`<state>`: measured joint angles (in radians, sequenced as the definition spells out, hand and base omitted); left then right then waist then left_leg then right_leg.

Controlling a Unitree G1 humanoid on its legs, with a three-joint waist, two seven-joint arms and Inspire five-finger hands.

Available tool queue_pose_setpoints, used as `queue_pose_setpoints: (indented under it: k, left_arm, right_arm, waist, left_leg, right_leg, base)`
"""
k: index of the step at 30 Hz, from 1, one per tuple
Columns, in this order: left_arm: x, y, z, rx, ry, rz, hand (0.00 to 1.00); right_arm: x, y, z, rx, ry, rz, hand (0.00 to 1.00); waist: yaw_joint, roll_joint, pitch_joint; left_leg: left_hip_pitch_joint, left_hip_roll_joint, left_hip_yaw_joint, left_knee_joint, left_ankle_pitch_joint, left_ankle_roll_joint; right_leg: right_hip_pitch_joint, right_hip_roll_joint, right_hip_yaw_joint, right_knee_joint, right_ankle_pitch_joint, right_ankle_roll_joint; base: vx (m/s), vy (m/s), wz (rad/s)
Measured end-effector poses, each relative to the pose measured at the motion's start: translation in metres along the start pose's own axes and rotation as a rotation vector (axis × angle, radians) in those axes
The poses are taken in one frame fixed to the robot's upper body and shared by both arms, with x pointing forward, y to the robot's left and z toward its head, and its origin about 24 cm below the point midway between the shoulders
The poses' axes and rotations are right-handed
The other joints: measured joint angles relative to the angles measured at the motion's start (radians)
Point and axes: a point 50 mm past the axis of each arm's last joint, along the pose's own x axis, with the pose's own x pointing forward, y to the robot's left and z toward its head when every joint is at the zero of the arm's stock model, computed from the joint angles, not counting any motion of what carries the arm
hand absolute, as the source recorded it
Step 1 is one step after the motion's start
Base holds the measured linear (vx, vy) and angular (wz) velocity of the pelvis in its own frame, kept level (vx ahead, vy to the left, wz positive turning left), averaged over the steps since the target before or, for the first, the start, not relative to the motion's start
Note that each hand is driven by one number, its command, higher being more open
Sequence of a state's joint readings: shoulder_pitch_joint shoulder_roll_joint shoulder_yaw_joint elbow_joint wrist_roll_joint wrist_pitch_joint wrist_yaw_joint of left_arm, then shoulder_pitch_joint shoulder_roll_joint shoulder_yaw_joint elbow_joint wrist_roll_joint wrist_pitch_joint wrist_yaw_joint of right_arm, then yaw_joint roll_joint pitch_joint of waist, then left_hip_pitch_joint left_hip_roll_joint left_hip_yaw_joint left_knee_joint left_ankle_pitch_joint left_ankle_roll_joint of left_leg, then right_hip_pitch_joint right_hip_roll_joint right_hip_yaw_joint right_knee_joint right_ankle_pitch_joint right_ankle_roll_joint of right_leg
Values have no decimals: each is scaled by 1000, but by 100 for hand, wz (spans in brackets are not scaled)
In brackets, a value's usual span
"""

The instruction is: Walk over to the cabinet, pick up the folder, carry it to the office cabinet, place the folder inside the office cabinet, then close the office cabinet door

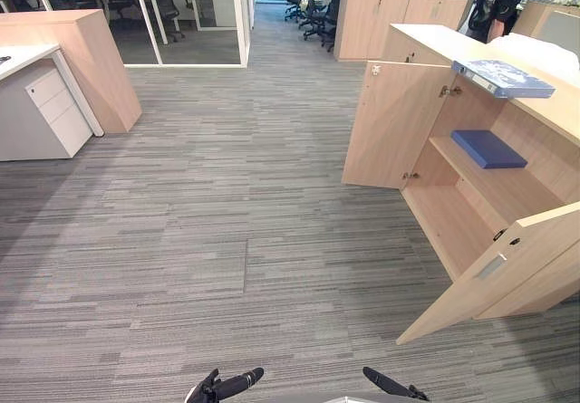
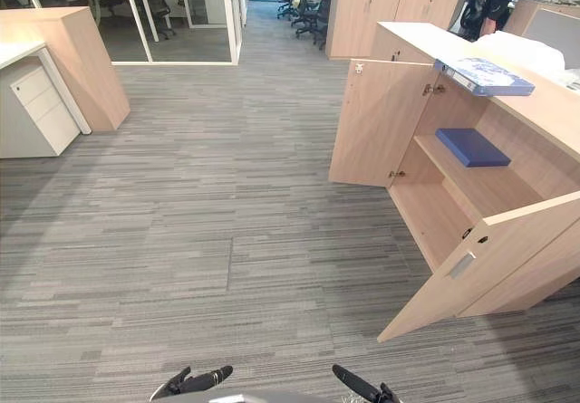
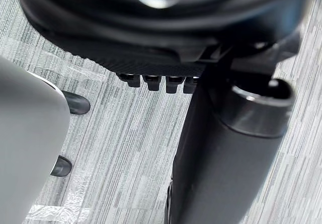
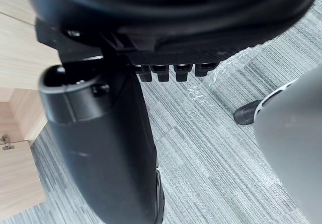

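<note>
While the robot's left hand [image 1: 231, 386] and right hand [image 1: 390, 383] hang low over the grey striped carpet [image 1: 227, 222], fingers loosely straight and gripping nothing, one light wooden cabinet [image 1: 453, 213] stands to the right, its two doors [image 1: 390, 122] swung open. I count two folders: a pale blue flat folder [image 1: 503, 77] lying on the cabinet's top, and a dark blue folder [image 1: 488, 148] on the inner shelf.

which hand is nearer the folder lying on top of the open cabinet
Right. The folder lies ahead and to the right of both hands; the right hand sits on that side, low near the open cabinet door, the left hand further left.
</note>
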<state>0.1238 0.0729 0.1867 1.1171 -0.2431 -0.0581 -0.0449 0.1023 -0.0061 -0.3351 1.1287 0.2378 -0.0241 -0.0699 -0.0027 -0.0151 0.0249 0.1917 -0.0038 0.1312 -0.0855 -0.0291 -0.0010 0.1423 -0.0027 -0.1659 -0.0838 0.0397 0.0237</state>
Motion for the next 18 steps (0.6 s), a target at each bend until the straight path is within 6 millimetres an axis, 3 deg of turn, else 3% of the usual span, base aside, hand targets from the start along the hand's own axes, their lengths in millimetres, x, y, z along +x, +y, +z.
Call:
queue_pose_setpoints:
  k: [18]
  left_arm:
    - [0,1,3,-19,-31,31,100]
  right_arm:
    - [0,0,-4,54,20,-1,100]
  waist:
    - [0,-10,15]
  left_leg:
    - [1,-1,-12,0,2,2]
  right_leg:
    - [4,-2,-16,0,-2,0]
  base:
    - [-36,-24,2]
